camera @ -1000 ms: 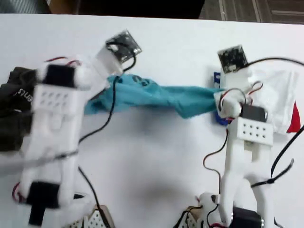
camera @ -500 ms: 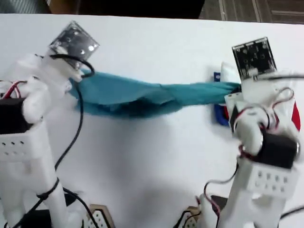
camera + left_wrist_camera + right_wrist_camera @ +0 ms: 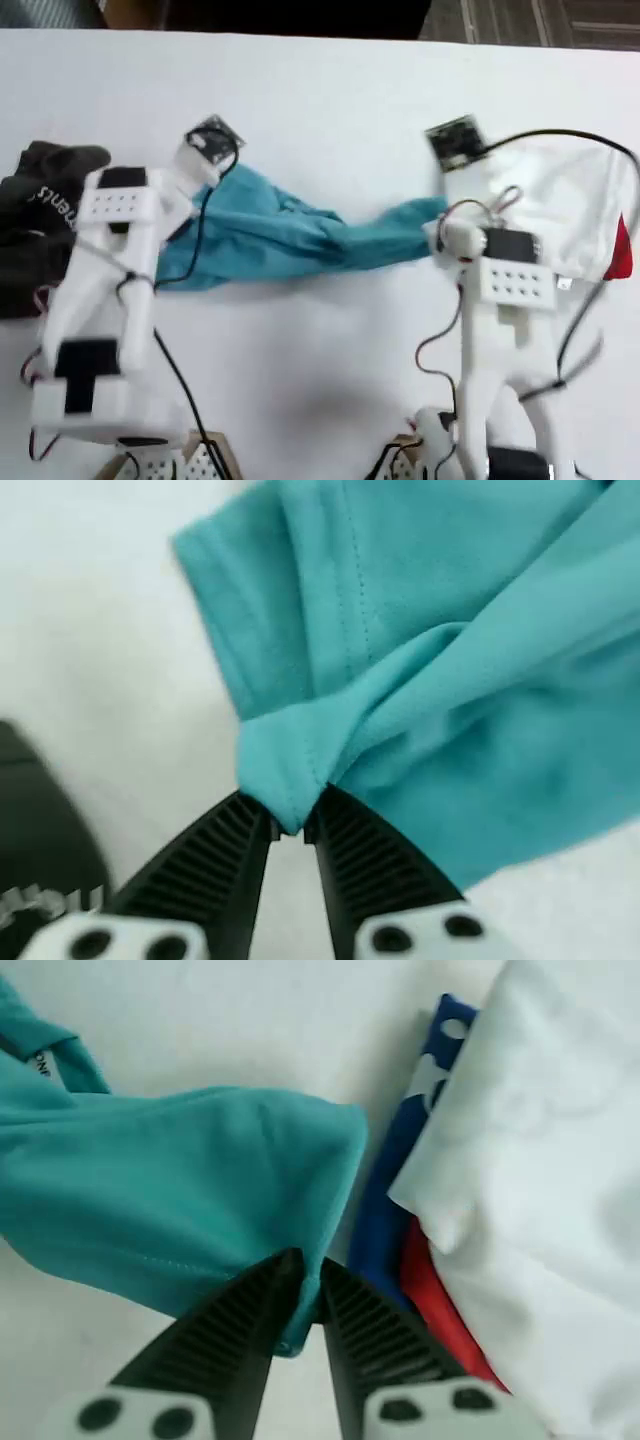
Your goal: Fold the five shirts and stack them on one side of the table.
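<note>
- Tabletop (image 3: 330,90) is plain white; past its far edge are a dark strip and grey floor (image 3: 500,20).
- Teal shirt (image 3: 290,235) lies bunched across the table's middle, strung between both arms.
- Left gripper (image 3: 288,825) is clenched on one gathered corner of it; right gripper (image 3: 305,1265) pinches the opposite hem.
- Dark shirts (image 3: 40,210) lie heaped at the left edge.
- At the right edge, a white shirt (image 3: 570,210) lies on a blue shirt (image 3: 395,1200) and a red shirt (image 3: 440,1330).
</note>
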Robot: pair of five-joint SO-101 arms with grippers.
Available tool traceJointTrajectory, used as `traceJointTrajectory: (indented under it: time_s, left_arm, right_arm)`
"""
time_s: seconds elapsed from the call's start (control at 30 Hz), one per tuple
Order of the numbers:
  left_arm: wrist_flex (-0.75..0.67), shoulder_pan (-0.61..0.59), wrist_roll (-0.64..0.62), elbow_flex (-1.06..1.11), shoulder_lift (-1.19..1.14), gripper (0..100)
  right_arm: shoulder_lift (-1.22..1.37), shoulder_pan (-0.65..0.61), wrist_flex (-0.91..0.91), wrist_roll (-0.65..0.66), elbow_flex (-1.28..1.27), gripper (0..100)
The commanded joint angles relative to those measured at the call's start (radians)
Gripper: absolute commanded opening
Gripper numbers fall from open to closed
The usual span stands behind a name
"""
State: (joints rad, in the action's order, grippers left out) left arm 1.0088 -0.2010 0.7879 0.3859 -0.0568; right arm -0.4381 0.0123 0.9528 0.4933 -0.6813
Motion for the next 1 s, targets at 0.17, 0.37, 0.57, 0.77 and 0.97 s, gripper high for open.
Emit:
traceJointTrajectory:
  time_s: [0.17, 0.37, 0.57, 0.77, 0.97]
  left_arm:
    - [-0.029, 0.006, 0.0, -0.186, -0.279, 2]
    - [0.006, 0.008, -0.058, -0.257, -0.327, 2]
    - [0.169, -0.002, -0.06, -0.374, -0.216, 2]
    - [0.356, -0.028, -0.06, -0.512, 0.031, 2]
    - [0.463, -0.029, -0.058, -0.619, 0.261, 2]
  right_arm:
    - [0.309, -0.176, -0.127, 0.002, 0.048, 2.2]
    - [0.398, -0.174, -0.031, -0.043, 0.215, 2.2]
    - [0.375, -0.168, 0.131, -0.041, 0.42, 2.2]
    - [0.211, -0.13, 0.226, -0.04, 0.643, 2.2]
    - [0.059, -0.065, 0.291, 0.006, 0.783, 2.2]
